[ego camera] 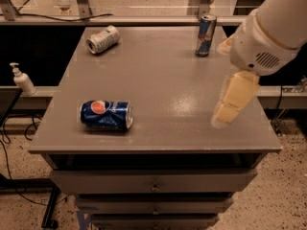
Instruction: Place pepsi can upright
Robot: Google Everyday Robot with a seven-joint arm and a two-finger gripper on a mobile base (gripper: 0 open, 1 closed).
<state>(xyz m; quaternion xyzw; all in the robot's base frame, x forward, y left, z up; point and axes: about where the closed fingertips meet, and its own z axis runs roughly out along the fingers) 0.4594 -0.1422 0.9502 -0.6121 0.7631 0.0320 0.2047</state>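
The pepsi can [105,115], dark blue with a red-white-blue round logo, lies on its side near the front left of the grey table [163,80]. Its silver end faces right. My gripper [221,118] hangs from the white arm over the right front part of the table, pointing down and left. It is well to the right of the pepsi can and apart from it, holding nothing that shows.
A pale green-white can [103,39] lies on its side at the back left. A slim blue-silver can [206,35] stands upright at the back right. A soap dispenser [21,79] stands on a ledge left of the table. Drawers [153,183] sit below the tabletop.
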